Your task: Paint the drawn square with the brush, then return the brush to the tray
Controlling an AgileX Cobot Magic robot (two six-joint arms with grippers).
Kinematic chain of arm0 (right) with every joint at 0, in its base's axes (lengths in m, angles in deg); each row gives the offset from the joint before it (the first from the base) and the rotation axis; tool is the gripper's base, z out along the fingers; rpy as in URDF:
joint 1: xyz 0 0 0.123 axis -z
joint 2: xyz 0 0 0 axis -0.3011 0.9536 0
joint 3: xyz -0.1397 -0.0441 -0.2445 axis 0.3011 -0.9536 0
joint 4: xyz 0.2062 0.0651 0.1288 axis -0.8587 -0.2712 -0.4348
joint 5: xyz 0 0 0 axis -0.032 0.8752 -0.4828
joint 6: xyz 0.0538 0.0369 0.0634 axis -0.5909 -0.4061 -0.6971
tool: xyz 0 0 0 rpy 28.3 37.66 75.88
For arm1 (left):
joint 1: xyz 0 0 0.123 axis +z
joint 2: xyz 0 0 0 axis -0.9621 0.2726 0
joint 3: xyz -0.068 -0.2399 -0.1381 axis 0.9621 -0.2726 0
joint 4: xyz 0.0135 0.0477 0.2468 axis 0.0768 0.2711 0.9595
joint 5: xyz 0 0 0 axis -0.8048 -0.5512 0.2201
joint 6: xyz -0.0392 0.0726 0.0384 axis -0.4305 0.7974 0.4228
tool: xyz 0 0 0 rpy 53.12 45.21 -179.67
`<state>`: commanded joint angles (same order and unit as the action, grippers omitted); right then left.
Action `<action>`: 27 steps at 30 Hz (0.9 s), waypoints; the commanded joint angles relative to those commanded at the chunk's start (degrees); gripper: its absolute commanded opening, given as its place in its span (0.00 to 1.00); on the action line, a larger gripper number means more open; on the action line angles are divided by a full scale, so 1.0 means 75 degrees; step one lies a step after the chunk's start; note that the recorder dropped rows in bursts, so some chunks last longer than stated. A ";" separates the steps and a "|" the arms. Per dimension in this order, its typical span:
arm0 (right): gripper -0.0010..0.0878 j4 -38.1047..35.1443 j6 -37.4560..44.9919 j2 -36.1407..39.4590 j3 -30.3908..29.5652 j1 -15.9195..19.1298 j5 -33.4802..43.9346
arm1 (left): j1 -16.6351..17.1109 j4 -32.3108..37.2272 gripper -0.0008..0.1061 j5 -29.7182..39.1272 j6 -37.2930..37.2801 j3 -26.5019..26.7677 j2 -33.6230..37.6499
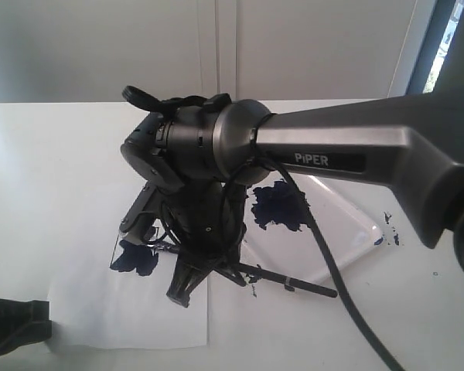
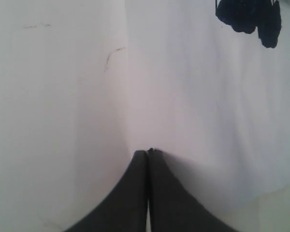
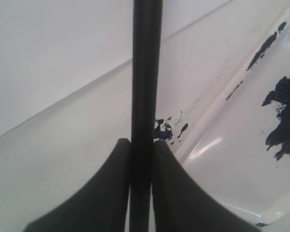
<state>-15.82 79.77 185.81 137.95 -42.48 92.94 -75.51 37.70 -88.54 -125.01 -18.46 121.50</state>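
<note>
The brush lies nearly level just above the paper, its black handle pointing right past the tray's front corner. My right gripper reaches across from the right and is shut on the handle. The wrist view shows the handle pinched between the right gripper's fingers. The drawn square, smeared dark blue, is just left of that gripper; the brush tip is hidden by the arm. The tray, with its blue blotch, sits to the right. My left gripper is shut and empty over the paper.
The white paper sheet covers the front left of the table. The right arm spans the scene and hides much of the middle. Blue specks dot the table beside the tray. The left arm rests at the lower left.
</note>
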 joint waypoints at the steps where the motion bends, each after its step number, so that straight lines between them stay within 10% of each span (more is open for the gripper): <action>1: 0.01 0.0116 -0.0046 0.0000 0.0000 0.0000 0.0000 | 0.0000 0.0000 0.01 0.0000 0.0000 0.0000 0.0000; 27: 0.01 0.0952 -0.0292 -0.0030 0.0000 0.0006 0.0000 | 0.0000 0.0043 0.01 -0.0032 -0.0001 0.0000 0.0000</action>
<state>-8.68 77.58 185.59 137.95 -42.44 92.94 -75.51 38.02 -88.79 -125.01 -18.46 121.50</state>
